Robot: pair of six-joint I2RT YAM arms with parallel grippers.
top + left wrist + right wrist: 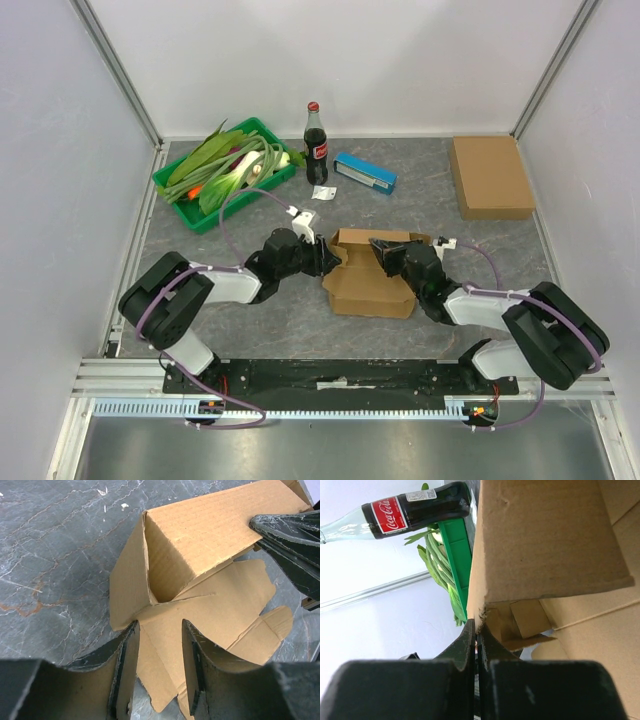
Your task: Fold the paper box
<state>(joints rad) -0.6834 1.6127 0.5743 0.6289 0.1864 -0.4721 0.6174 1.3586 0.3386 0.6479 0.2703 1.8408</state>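
The brown paper box (370, 275) lies part-folded in the middle of the table, one wall raised and its flaps spread flat. My left gripper (328, 258) is at the box's left end. In the left wrist view it (159, 652) is open, with a loose flap (165, 630) of the box lying between and under the fingers. My right gripper (385, 250) is at the box's far edge. In the right wrist view it (477, 630) is shut on the corner edge of the raised wall (540, 535). Its black fingers (290, 535) also show in the left wrist view.
A green tray (200, 210) of leeks stands at the back left. A cola bottle (316, 145) is beside it, with a blue packet (365, 172) to its right. A flat brown carton (490, 175) lies at the back right. White walls enclose the table.
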